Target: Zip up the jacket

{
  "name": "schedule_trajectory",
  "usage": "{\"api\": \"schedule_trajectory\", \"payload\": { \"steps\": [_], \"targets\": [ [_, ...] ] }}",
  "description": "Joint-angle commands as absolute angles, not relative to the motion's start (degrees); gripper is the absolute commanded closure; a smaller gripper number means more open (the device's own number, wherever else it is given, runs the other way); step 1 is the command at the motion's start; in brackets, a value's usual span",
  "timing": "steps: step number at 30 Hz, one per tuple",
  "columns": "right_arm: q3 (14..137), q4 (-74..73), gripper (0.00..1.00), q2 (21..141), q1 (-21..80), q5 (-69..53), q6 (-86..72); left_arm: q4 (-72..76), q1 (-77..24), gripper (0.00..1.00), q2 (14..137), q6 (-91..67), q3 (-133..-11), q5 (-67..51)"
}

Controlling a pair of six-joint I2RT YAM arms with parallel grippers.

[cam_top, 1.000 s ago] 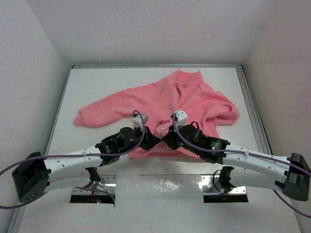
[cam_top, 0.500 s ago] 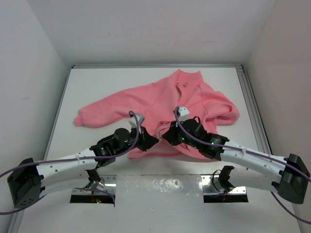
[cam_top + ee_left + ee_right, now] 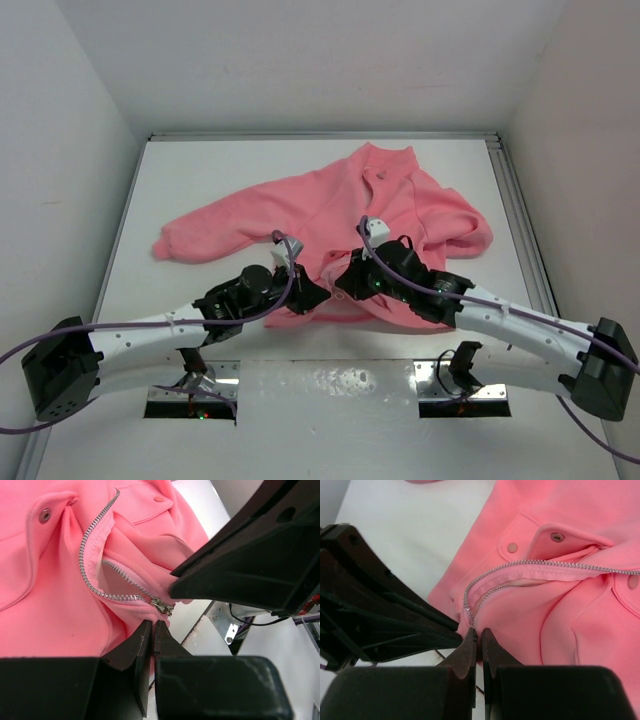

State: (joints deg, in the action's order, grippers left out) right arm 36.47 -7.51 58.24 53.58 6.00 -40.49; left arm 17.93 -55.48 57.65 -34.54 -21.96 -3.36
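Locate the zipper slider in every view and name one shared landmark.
Left wrist: zipper slider at centre, just above left gripper.
Right wrist: not visible; zipper teeth end at right gripper.
Top external: too small to tell, between both grippers at jacket hem.
Shared landmark: zipper teeth, in both wrist views.

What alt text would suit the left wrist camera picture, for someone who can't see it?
A pink fleece jacket fills the view, its zipper open and the metal slider at its bottom. The left gripper, jaws shut, pinches the jacket just below the slider; the right gripper looms black at right.
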Motion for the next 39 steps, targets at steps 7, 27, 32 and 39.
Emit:
{"api": "schedule_trajectory", "payload": {
  "steps": [7,27,32,39],
  "targets": [
    [36.05,0.61,1.00,58.81,52.12,12.13,-44.29,13.89,-56.16,1.00,56.95,-34.63,-20.48,-10.11],
    [20.23,-0.39,1.00,40.25,54.74,-8.70,-63.09,24.17,-55.99,1.00,65.91,-39.73,-14.94,-17.05],
    [11.61,12.08,1.00,43.85,58.08,-9.23,-67.23,26.89,-55.11,1.00,65.84,-42.27,-14.59,-16.61],
    [7.83,22.84,0.57,51.59,63.19,-5.19,-68.73,28.92,-53.09,1.00,63.64,-45.70,-13.80,-16.61]
  ]
}}
